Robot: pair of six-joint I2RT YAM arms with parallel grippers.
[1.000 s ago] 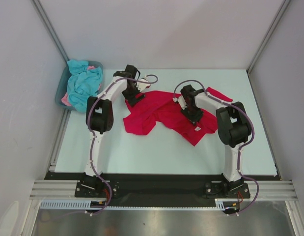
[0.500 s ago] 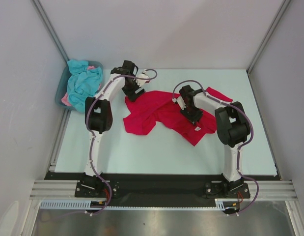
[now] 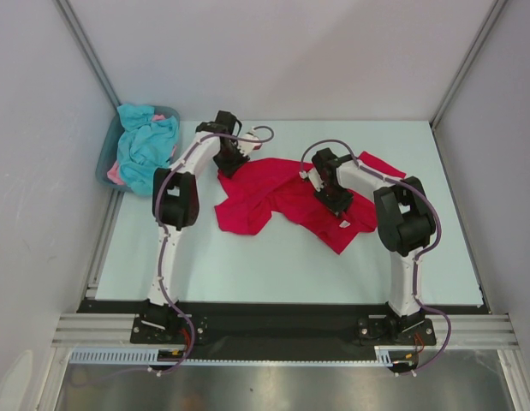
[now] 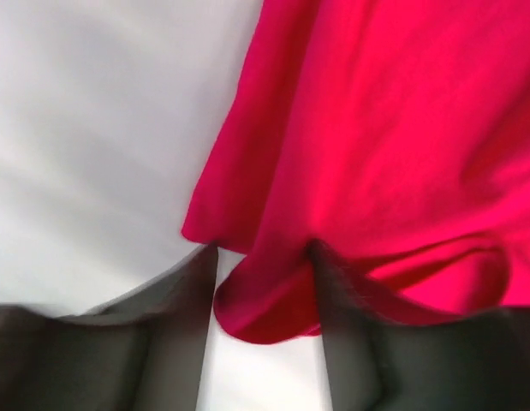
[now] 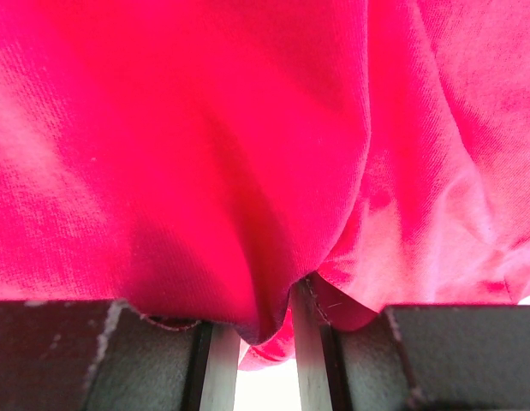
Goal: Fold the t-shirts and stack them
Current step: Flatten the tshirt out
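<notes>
Red t-shirt [image 3: 286, 193]: soft, light, limp cloth, no stiffness, prone to sag, bunch and slide on the smooth table [image 3: 247, 265]; lies crumpled and half spread across the middle, toward the far edge. Best taken by pinching hem, shoulder seam or corner, both sides level, so the panel hangs flat. Left gripper [image 4: 260, 295]: at the shirt's far left edge, fingers [image 4: 175, 325] straddling a rolled hem fold; firm pinch or loose, cannot tell. Right gripper [image 5: 247, 330]: over the right half, part open around a pucker of red cloth drawn down between the jaws. Turquoise t-shirt [image 3: 149, 145] and pink t-shirt [image 3: 116, 174]: heaped unfolded in the tub [image 3: 104, 167] by the far left corner, well apart from both grippers.
</notes>
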